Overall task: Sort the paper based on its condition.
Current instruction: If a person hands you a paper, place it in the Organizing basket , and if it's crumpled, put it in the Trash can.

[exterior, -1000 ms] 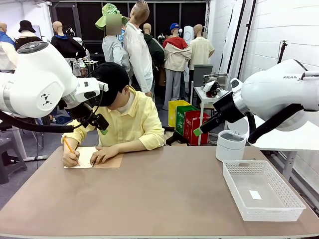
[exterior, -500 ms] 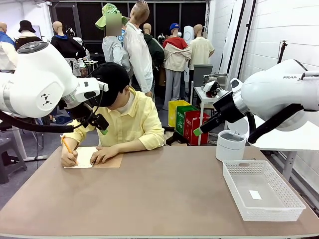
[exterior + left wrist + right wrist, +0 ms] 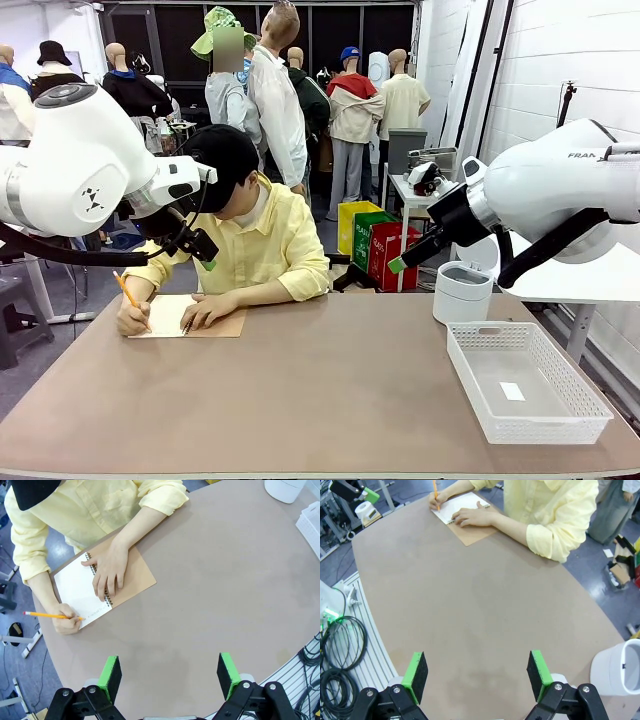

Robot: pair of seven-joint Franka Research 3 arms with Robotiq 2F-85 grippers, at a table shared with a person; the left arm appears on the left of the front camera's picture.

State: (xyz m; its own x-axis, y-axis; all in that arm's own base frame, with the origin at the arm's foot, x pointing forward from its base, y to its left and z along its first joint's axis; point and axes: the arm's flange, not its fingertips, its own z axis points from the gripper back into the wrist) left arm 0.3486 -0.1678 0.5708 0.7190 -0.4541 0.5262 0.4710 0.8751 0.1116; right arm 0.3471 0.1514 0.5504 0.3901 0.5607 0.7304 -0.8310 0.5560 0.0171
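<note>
Left fingers (image 3: 206,264) and right fingers (image 3: 397,265) are spread wide, nothing gripped, raised over the bench (image 3: 320,400). Paper (image 3: 165,316) is seen at the far left corner as a notebook's (image 3: 228,322) white page, pinned under a person's hand (image 3: 206,312).

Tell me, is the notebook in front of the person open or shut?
Open. The notebook lies flat, white page exposed beside its tan cover, and the person's hand writes on the page with a pencil.
</note>
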